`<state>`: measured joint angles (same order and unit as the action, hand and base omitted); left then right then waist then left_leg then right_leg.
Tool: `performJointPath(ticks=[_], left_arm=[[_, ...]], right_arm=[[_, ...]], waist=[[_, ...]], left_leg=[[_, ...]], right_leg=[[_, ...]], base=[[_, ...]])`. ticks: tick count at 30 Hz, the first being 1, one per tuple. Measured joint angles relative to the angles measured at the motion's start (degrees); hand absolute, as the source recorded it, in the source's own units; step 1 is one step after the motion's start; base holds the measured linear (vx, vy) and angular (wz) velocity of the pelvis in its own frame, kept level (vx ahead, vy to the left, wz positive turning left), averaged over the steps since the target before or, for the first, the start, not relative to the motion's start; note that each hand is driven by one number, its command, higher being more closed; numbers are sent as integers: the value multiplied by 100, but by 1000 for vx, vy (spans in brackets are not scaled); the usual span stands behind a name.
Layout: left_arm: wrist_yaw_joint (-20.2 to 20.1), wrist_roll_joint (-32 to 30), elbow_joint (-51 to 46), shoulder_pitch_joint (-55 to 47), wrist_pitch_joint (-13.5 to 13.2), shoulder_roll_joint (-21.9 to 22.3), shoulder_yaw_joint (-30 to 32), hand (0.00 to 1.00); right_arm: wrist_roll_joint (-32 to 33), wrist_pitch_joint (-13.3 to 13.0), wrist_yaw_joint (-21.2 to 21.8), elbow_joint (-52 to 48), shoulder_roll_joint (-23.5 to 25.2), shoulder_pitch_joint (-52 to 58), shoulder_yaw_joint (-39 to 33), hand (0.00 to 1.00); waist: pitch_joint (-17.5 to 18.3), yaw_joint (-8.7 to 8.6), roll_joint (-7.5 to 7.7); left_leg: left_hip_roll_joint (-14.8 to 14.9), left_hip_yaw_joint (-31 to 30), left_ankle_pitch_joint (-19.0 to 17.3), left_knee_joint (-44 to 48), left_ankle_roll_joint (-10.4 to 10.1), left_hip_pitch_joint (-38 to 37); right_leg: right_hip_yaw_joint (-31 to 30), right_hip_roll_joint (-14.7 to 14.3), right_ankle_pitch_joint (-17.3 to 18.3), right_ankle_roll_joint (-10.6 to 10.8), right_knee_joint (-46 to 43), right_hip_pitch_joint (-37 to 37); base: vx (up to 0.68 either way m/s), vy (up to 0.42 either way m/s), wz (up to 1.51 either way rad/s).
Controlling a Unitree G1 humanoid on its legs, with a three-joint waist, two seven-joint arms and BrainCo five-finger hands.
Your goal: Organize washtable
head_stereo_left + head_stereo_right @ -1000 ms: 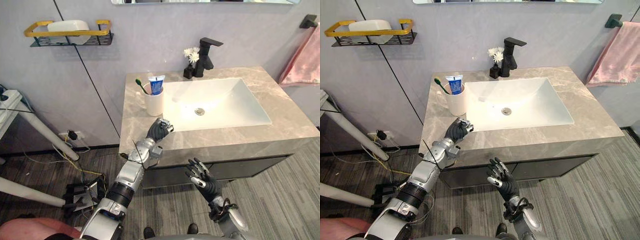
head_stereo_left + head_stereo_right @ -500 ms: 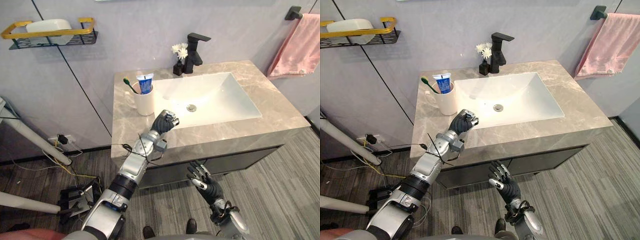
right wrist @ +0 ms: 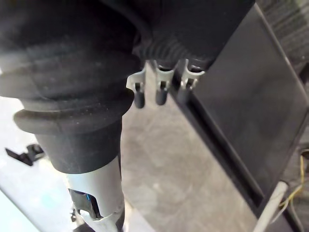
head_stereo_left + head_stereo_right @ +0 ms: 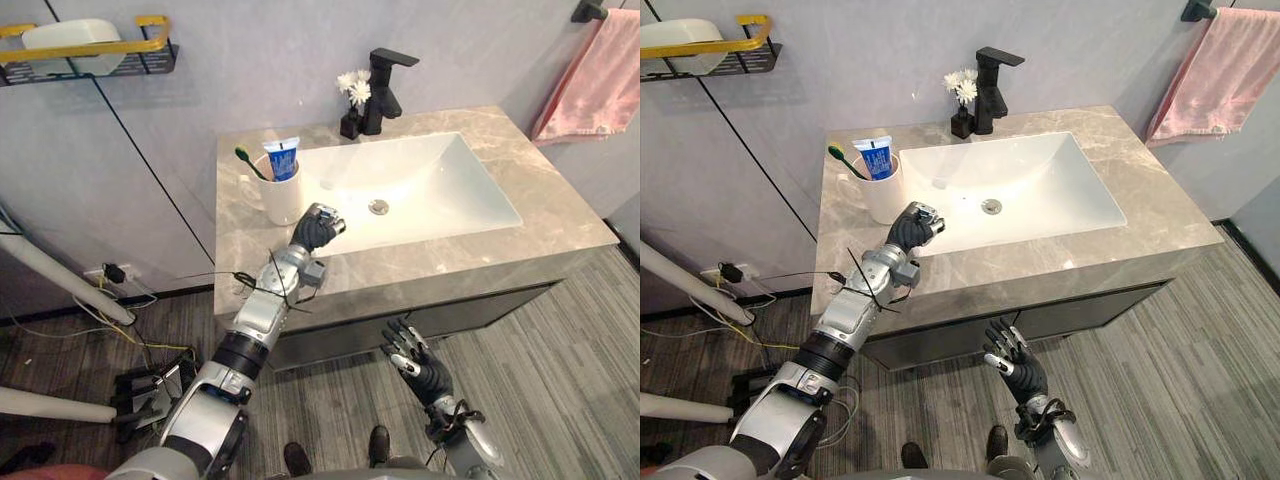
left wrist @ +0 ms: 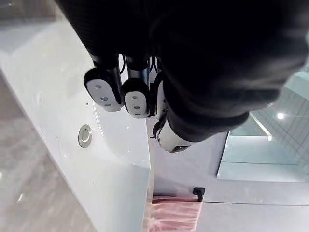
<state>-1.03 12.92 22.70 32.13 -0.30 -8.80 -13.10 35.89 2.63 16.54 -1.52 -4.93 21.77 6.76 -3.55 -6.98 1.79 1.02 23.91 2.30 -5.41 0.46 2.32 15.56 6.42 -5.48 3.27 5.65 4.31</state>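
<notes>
Left eye view: your left hand (image 4: 318, 228), curled empty, has edged toward the white ceramic mug (image 4: 283, 202); nothing yet rearranged.

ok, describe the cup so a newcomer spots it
Find the grey counter with the white basin. The cup stands on it, left of the basin. It is white and holds a green toothbrush and blue toothpaste, unlike the black vase.

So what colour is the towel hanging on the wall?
Pink. The hanging cloth towel shows best in the right eye view, up on the wall to the right.
</notes>
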Motion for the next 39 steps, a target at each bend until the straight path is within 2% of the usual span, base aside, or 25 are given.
performJointPath(ticks=[10,17,20,39], left_arm=[[117,53,32,111,-21,-99,265,100],[115,54,36,306,-40,-106,303,100],[113,56,35,334,-147,-106,329,100],[106,45,136,538,-293,-106,527,100]], right_arm=[[-7,0,1,0,1,-1,3,0],[-61,0,2,0,3,-4,5,0],[-62,0,1,0,2,-3,5,0],[-76,-4,95,14,3,3,-7,0]], waist=[[-175,14,29],[-315,22,117],[-358,25,116],[-501,21,107]], left_leg=[[8,-3,2,2,2,109],[10,-12,3,1,3,150],[11,-13,2,1,2,188],[20,-10,3,0,3,246]], right_leg=[[2,-9,-2,-3,-2,77],[6,-10,-3,-4,-2,104],[6,-10,-3,-4,-2,139],[8,-19,-2,-4,-5,190]], base=[[0,0,0],[0,0,0],[0,0,0],[0,0,0]])
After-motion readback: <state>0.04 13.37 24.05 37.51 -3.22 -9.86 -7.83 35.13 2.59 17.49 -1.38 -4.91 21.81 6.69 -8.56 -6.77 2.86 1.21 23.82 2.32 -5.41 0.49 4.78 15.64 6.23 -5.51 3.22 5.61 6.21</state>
